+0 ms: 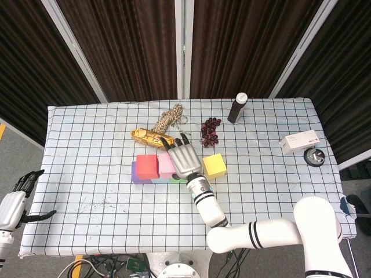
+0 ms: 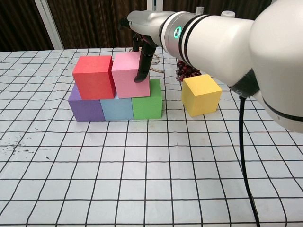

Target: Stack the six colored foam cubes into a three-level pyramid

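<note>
Dark curtains hang behind a table draped in a white cloth with a black grid.

On it, the pink cube sits in the 2nd level, over the seam between the light blue cube and the green cube, with its left face against the red cube. The red cube rests over the purple cube and the light blue one. The yellow cube stands alone on the cloth just right of the stack; it is the 1 piece left for the top.

The right hand grasps the pink cube, with fingers down its front-right face and the palm over its top.

The risk lies in the release. Foam is light and slightly grippy, so fingers that drag while opening could tip the pink cube or pull it off the green one. A sideways push could also shove the red cube off its perch. Later, the yellow cube needs a level seat across red and pink, so any gap or twist here would unsettle it.

The left hand hangs released, with its fingers reaching over the table's left edge. Twine, a gold-wrapped packet, grapes, a dark bottle and a white box lie beyond.
</note>
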You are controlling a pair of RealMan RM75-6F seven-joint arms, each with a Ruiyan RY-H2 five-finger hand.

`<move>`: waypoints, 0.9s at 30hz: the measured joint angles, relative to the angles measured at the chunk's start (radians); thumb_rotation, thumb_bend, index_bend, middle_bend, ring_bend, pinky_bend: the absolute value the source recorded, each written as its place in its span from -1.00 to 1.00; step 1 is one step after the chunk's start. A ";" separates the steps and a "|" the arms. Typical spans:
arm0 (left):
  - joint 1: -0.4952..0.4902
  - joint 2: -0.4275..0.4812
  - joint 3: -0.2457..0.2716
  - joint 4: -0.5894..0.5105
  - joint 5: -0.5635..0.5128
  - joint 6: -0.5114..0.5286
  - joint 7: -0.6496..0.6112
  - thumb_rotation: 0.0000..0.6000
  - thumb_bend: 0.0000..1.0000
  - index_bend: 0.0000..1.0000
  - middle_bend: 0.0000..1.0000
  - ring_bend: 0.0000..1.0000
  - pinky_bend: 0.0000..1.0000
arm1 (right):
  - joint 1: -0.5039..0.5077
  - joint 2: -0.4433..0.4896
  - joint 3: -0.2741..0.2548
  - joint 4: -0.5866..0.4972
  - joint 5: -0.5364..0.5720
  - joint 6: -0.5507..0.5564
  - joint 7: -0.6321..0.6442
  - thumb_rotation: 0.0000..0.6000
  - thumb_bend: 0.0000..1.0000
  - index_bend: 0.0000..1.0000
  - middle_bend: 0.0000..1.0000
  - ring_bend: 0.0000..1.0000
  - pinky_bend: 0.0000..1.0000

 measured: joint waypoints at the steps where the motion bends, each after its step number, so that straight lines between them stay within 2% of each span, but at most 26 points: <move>1: 0.000 -0.001 0.000 0.002 0.001 0.000 -0.001 1.00 -1.00 -0.95 -0.85 -1.00 -1.00 | 0.000 -0.001 0.001 0.000 -0.001 -0.001 0.000 1.00 -0.82 -1.00 0.03 -0.69 -1.00; 27: 0.001 -0.037 0.004 0.009 0.042 0.031 0.090 1.00 -1.00 -0.95 -0.85 -1.00 -1.00 | -0.009 -0.016 0.005 0.012 -0.022 -0.001 0.004 1.00 -0.82 -1.00 0.03 -0.68 -1.00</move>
